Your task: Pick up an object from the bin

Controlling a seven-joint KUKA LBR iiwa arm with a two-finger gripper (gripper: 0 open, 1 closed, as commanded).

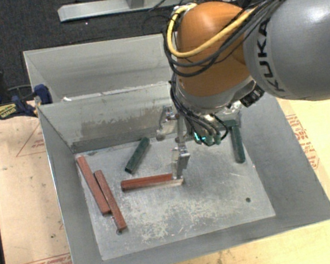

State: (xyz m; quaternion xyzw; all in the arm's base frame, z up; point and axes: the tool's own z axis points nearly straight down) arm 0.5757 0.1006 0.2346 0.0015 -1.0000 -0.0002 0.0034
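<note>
Five sticks lie loose on the floor of the grey metal bin (pixel 217 210), none heaped. Camera view: the gripper (pixel 181 168) hangs low near the middle of the bin, beneath the orange wrist cover (pixel 204 32). The grey arm link (pixel 307 40) enters from the right, and yellow and black cables (pixel 202 58) loop round the cover. The gripper's tip sits at the right end of the flat reddish-brown stick (pixel 147 181), which lies roughly crosswise on the floor at the bin's centre. Tip and stick end appear to touch. Whether the stick is between the jaws cannot be told, nor whether the gripper is released or clenched. Above and left of that stick, apart from it, a dark green stick (pixel 137 155) lies tilted, its upper end towards the back wall. A second dark green stick (pixel 237 145) lies nearly upright in the view just right of the gripper, its upper end hidden under the wrist. At the left side two more sticks lie lengthwise, side by side and touching. The left reddish-brown stick (pixel 92 185) is nearer the left wall. The neighbouring reddish-brown stick (pixel 111 202) is just to its right and set further towards the front. Both are well apart from the gripper.
</note>
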